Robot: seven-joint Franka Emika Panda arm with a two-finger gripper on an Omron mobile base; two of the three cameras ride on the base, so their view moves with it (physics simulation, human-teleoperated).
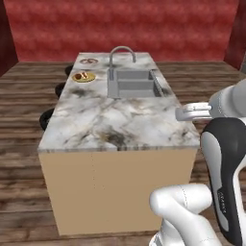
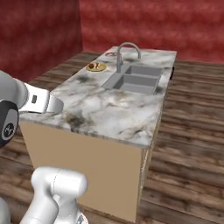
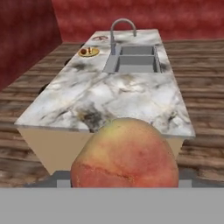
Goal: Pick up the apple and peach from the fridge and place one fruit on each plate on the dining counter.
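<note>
A large red-yellow peach (image 3: pixel 125 153) sits close in the foreground of the hand view, with my gripper (image 1: pixel 180 114) shut on it; the fruit hides the fingertips. The hand hovers at the near right edge of the dining counter (image 1: pixel 120 122). At the counter's far left end lie two plates. The yellow-orange rimmed plate (image 1: pixel 83 77) (image 3: pixel 89 52) carries a small red apple (image 3: pixel 83 51). The brown-red rimmed plate (image 1: pixel 89 61) (image 3: pixel 100 38) lies just behind it with nothing on it. The fridge is out of view.
An inset steel sink (image 1: pixel 134 85) with an arched tap (image 1: pixel 121 52) takes up the far right half of the marbled top. Black stools (image 1: pixel 47 118) line the counter's left side. Wooden floor surrounds the island, with a red wall behind.
</note>
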